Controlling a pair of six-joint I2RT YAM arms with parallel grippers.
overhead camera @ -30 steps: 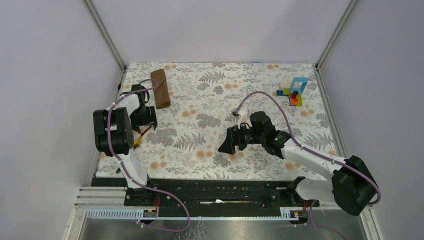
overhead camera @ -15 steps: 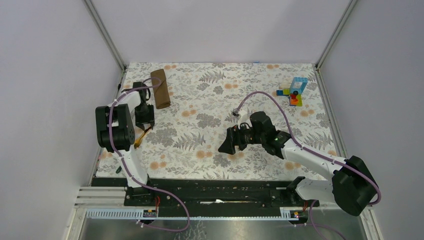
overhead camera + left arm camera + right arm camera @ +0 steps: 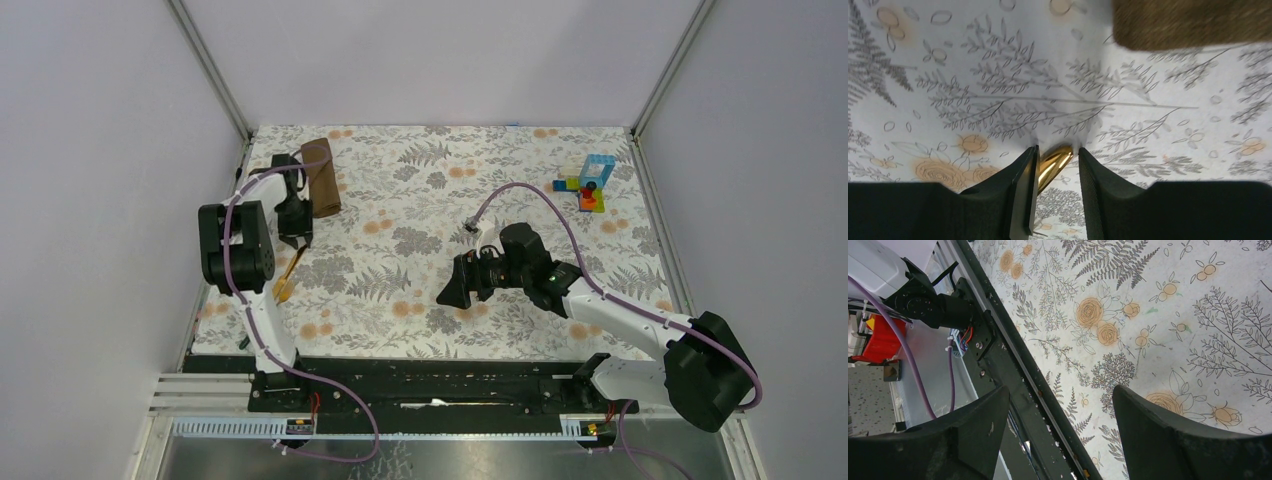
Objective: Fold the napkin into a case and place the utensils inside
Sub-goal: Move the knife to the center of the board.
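The brown napkin (image 3: 321,177) lies folded into a narrow strip at the far left of the floral cloth; its near end shows in the left wrist view (image 3: 1193,22). My left gripper (image 3: 294,228) sits just in front of it, part open around a shiny yellow-gold utensil (image 3: 289,273) that trails back toward the near edge. In the left wrist view the utensil's rounded end (image 3: 1054,161) sits between the narrow jaws of the left gripper (image 3: 1058,152). My right gripper (image 3: 450,286) hovers open and empty at mid-table; it also shows in the right wrist view (image 3: 1060,395). No other utensil is visible.
A stack of colourful toy blocks (image 3: 588,182) stands at the far right. The black base rail (image 3: 1013,370) runs along the table's near edge below the right gripper. Grey walls close in the left, back and right sides.
My left gripper has moved away from the near edge toward the napkin's near end, with the utensil still lying on the table. The right arm has not moved.
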